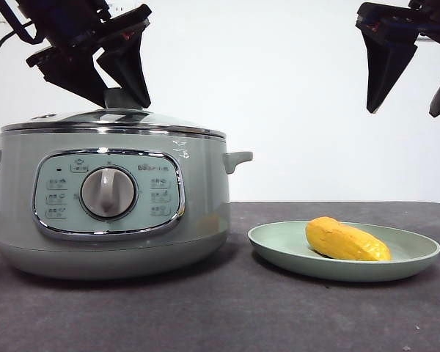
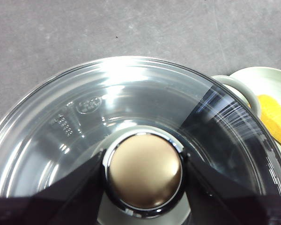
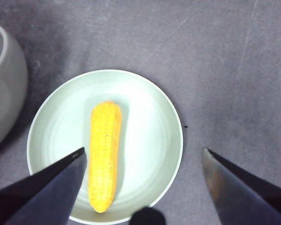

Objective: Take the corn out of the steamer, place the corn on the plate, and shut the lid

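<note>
one gap matters to me now: my left gripper (image 1: 111,86) grips the lid (image 2: 131,122) knob, jaws closed on it, lid seated on the steamer (image 1: 110,205), while my right gripper (image 1: 411,77) hangs open above the corn (image 3: 104,154) lying on the plate (image 3: 154,140).
</note>
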{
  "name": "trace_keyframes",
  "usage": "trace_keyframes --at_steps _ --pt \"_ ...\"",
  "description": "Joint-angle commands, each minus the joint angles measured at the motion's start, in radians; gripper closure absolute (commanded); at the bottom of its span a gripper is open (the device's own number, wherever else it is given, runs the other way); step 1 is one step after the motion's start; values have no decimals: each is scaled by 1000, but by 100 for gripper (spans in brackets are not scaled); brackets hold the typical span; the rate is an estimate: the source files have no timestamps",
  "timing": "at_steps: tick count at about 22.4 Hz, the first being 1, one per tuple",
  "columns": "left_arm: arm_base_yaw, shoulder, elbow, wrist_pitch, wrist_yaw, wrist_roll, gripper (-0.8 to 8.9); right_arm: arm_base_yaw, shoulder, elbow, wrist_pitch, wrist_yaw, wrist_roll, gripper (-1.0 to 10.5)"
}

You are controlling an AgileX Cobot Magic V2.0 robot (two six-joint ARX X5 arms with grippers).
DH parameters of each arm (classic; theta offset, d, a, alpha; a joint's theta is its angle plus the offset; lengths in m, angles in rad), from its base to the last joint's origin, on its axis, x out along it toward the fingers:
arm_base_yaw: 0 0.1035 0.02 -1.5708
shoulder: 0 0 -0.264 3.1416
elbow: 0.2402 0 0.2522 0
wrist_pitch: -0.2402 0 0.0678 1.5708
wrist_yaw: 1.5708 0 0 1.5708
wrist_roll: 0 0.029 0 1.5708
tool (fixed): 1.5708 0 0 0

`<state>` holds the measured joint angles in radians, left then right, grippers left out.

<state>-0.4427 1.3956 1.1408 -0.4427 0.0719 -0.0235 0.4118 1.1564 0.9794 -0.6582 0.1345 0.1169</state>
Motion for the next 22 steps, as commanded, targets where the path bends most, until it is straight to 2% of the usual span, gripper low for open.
trace_keyframes --at_steps 1,2,8,12,13,14,15,16,18,19,22 --pt "-3 4 12 23 7 -2 420 0 1 -8 2 3 9 538" --pt "-3 4 12 23 8 -3 398 0 1 -8 2 3 9 538" --pt "-7 -82 12 10 12 -11 406 0 1 -8 -3 2 9 538" --pt "-12 -234 12 -136 5 -10 416 0 0 -8 -9 1 5 541" --pt "-12 -275 12 -182 4 -10 482 0 -1 -8 -9 -5 5 542" --pt "-12 -314 12 -221 -3 -10 606 2 -5 -8 -9 -5 5 545" --pt "-12 -351 12 -255 -26 -3 745 4 -10 -8 -9 -6 5 586" --pt "-12 -382 12 -282 -56 2 834 7 -18 -8 -9 -19 5 675" --pt "-12 -436 5 -320 -129 1 822 24 -41 -9 -9 -57 2 895" --pt "-12 -467 -15 -319 -163 0 822 35 -59 -11 -8 -54 -5 958" --pt "-12 -598 -172 -227 -222 -22 822 76 -149 -52 50 -50 -23 959"
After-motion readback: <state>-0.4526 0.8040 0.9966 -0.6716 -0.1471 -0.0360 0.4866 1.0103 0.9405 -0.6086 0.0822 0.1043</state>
